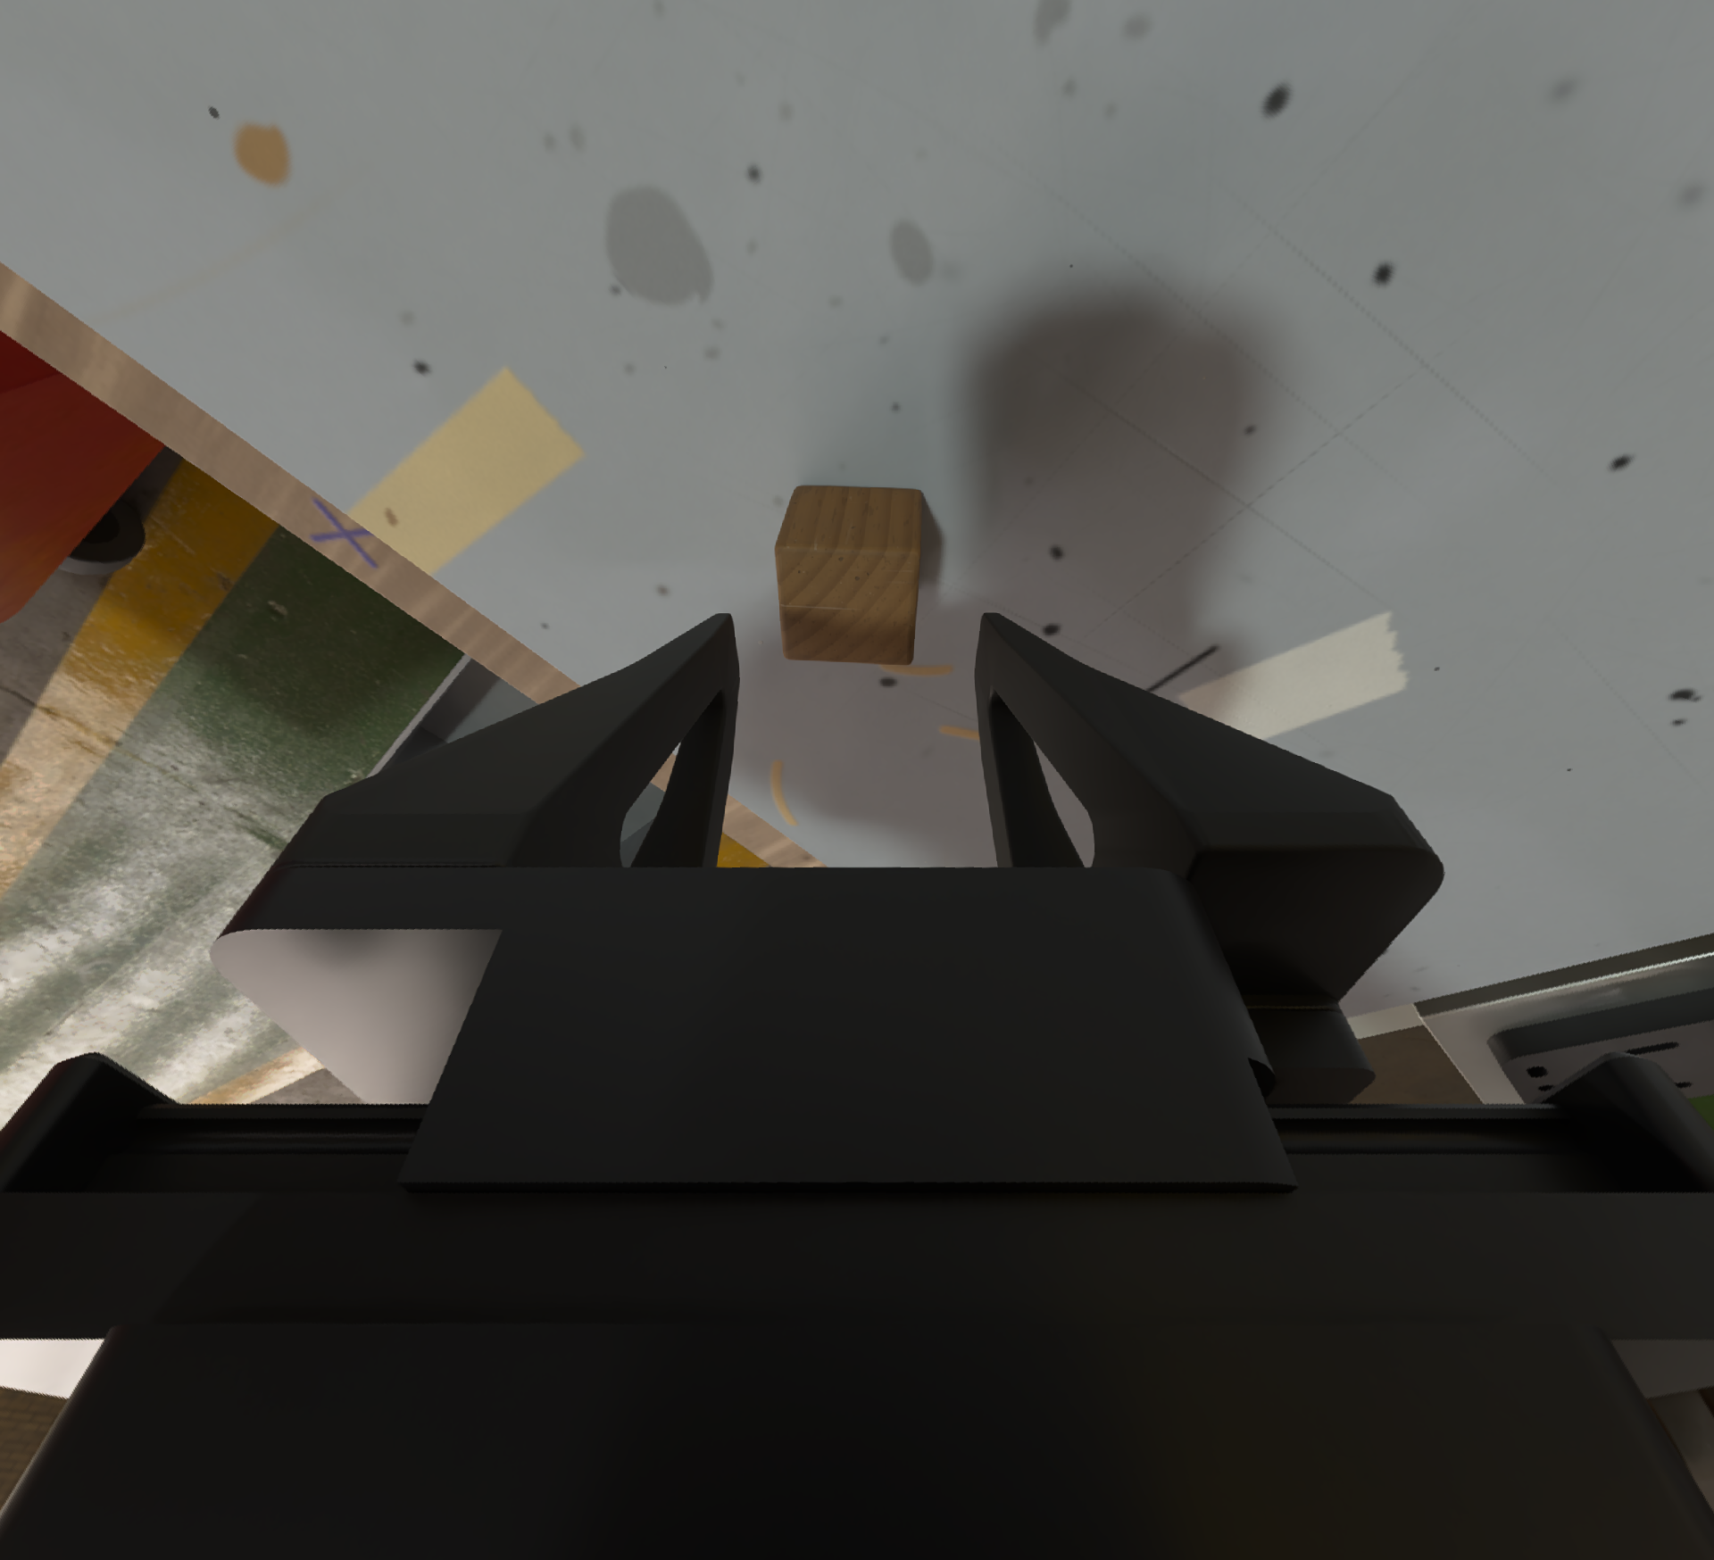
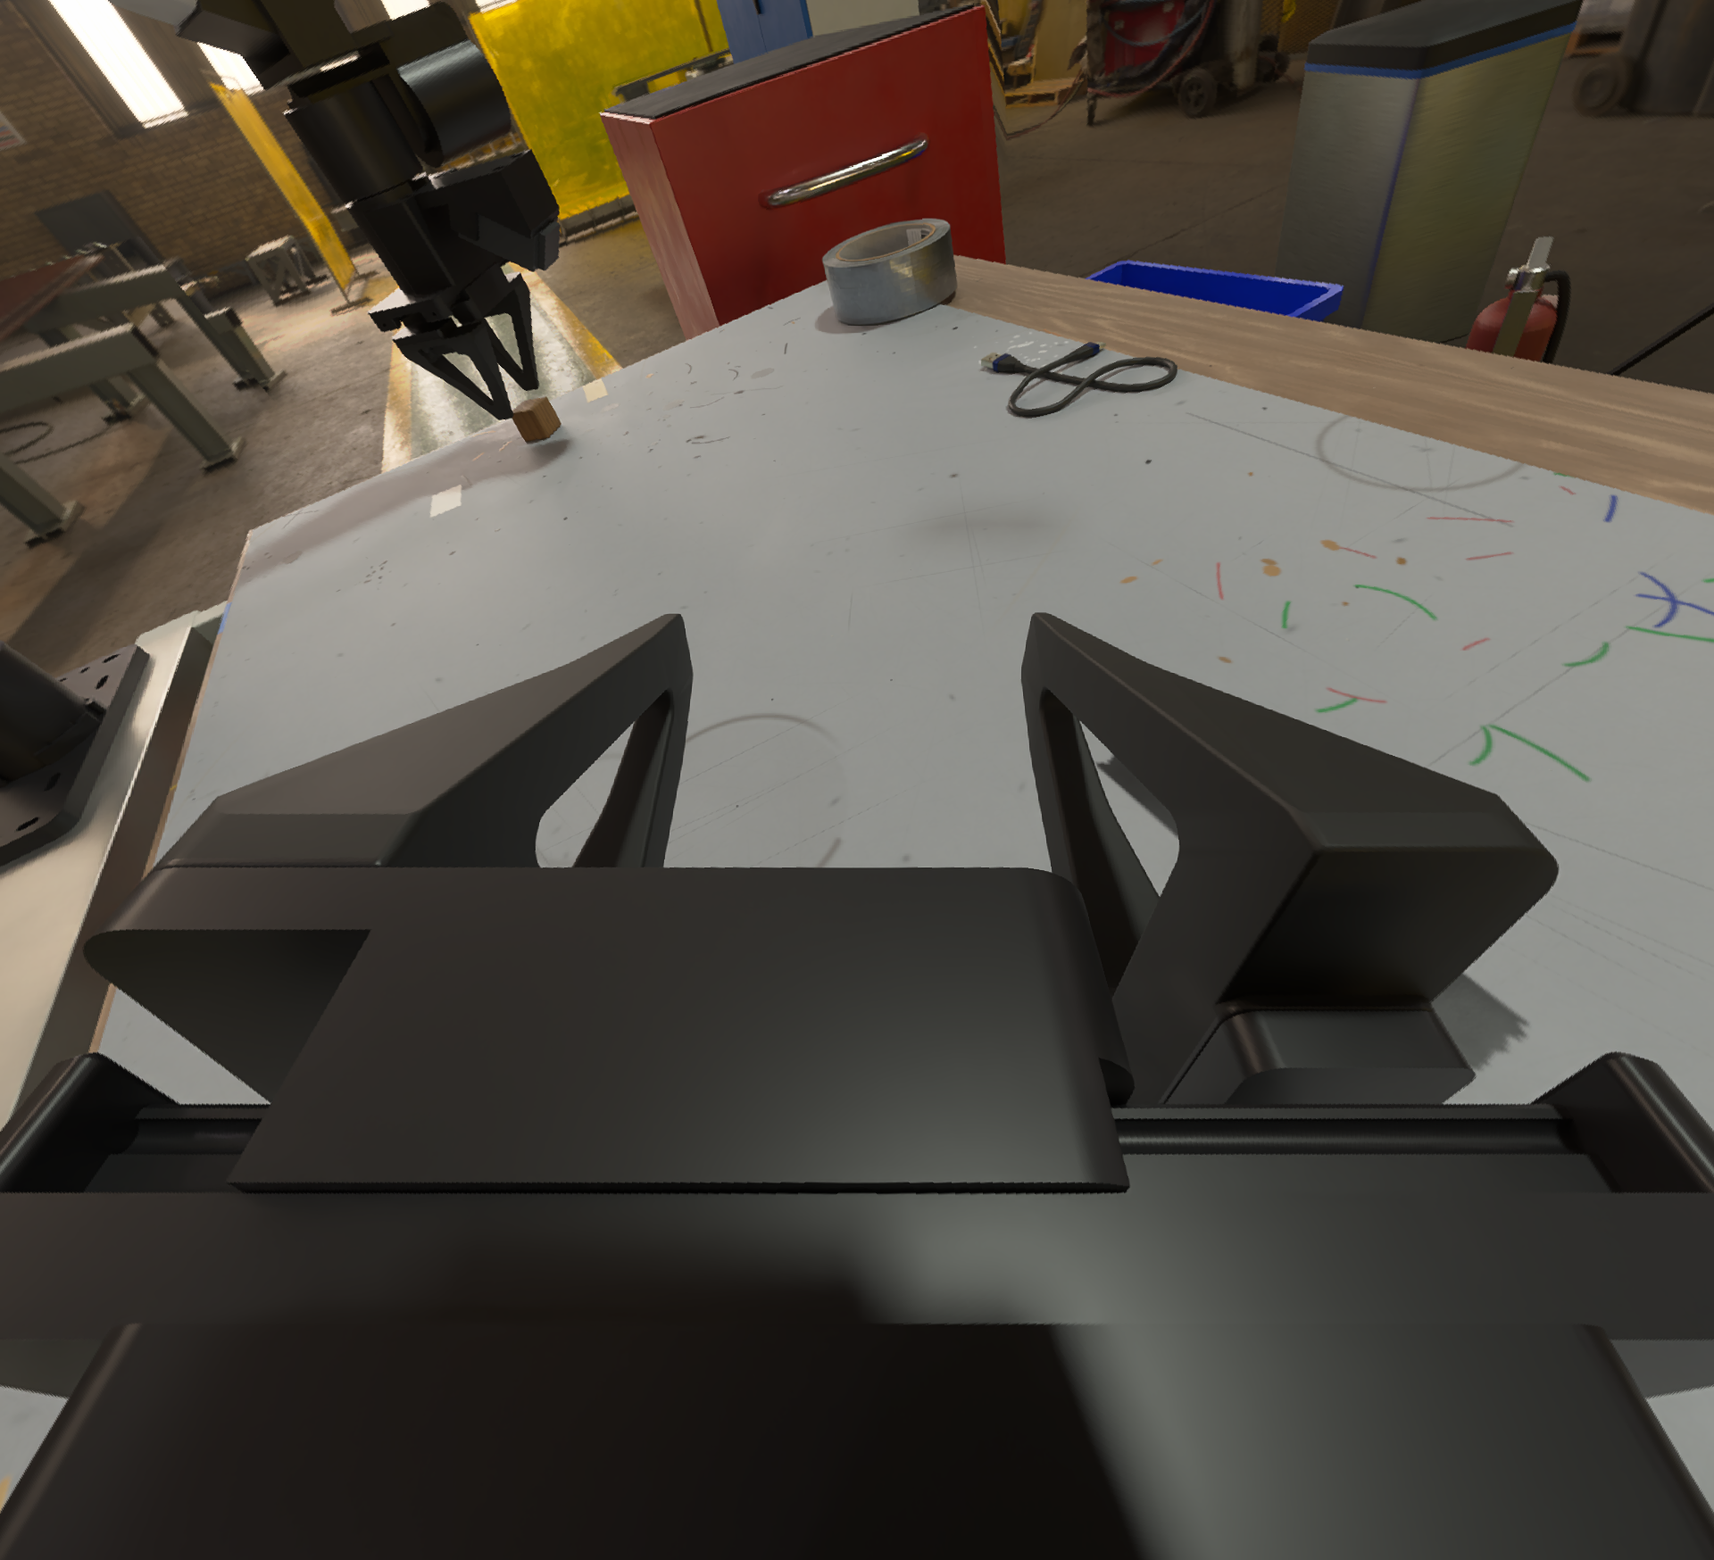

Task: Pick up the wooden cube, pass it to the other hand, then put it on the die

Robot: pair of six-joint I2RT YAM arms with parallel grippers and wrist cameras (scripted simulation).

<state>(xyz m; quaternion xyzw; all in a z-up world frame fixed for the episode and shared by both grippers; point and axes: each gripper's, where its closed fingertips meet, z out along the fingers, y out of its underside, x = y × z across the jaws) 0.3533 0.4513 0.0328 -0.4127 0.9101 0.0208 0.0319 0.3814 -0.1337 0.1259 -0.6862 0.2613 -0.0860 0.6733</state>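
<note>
The wooden cube (image 1: 849, 574) sits on the grey table top near its left edge. My left gripper (image 1: 858, 621) is open and hangs just above the cube, with the cube showing between and beyond the two black fingertips. In the right wrist view the cube (image 2: 536, 419) is small at the far left, with the left gripper (image 2: 508, 394) right over it. My right gripper (image 2: 855, 625) is open and empty above the middle of the table. No die shows in either view.
A roll of grey tape (image 2: 890, 271) and a coiled black cable (image 2: 1080, 377) lie at the table's far side. A red cabinet (image 2: 816, 162) and a blue bin (image 2: 1224, 287) stand beyond the edge. The table's left edge (image 1: 278, 458) runs close to the cube.
</note>
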